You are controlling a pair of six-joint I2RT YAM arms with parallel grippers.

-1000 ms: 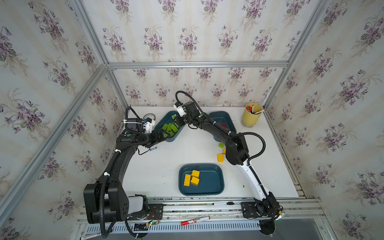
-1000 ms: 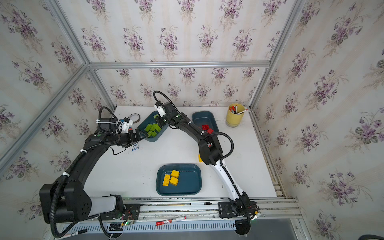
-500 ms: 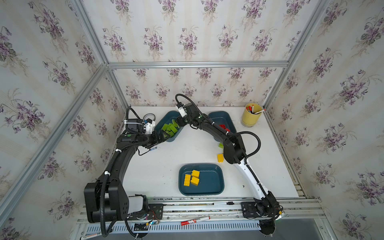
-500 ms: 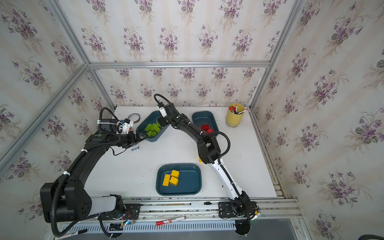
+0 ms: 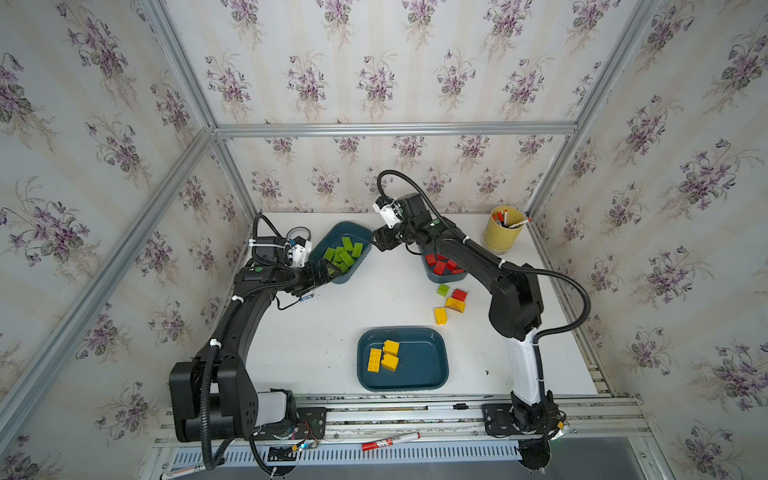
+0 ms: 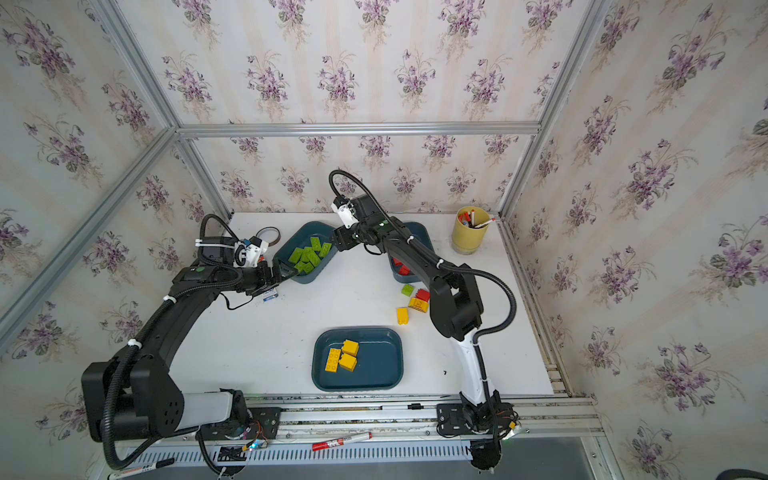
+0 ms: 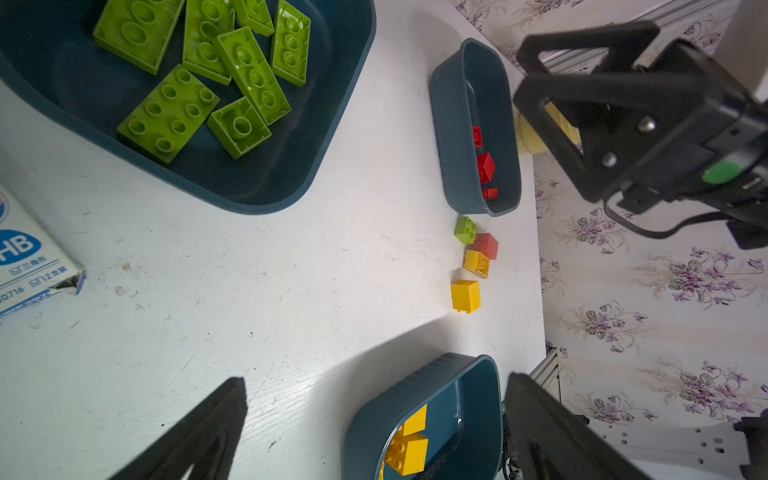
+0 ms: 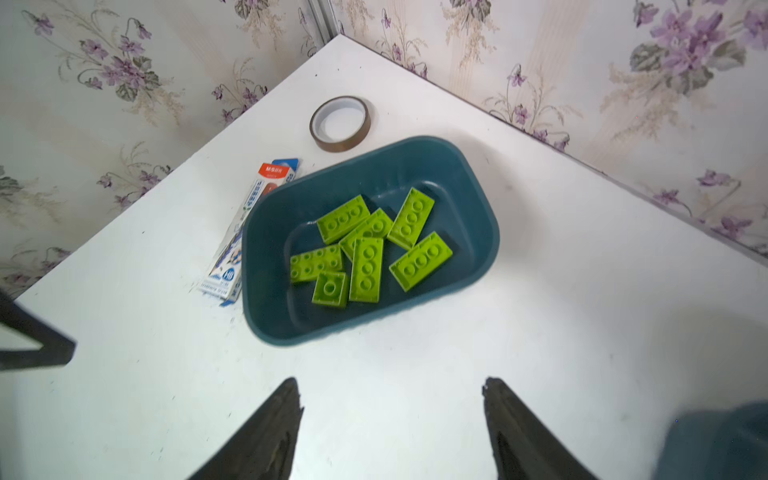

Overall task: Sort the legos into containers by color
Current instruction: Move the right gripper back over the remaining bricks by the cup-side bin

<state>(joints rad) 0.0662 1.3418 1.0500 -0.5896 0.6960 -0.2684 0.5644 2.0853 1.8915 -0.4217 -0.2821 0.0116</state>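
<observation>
1. Seven lime green legos (image 8: 365,249) lay jumbled in the back left tray (image 8: 415,166), some studs up, some upside down.
2. Red legos (image 5: 440,266) lay in the back right tray (image 7: 449,124), partly hidden in both top views by the right arm. Three yellow legos (image 5: 384,355) sat in the near tray (image 5: 424,365).
3. Four loose bricks lay unsorted on the white table (image 5: 324,332), between the back right tray and the near tray: a green brick (image 5: 443,289), a red brick (image 5: 459,295) and two yellow bricks (image 5: 440,316).
4. The right gripper (image 8: 390,428) hovered over bare table just beside the back left tray, jaws apart and empty.
5. The left gripper (image 7: 374,432) was at that tray's near corner, jaws spread wide, grasping nothing.
6. A tape roll (image 8: 340,124) and a pencil box (image 8: 249,232) lay beside the back left tray. A yellow cup (image 5: 503,230) of pens stood in the back right corner.
</observation>
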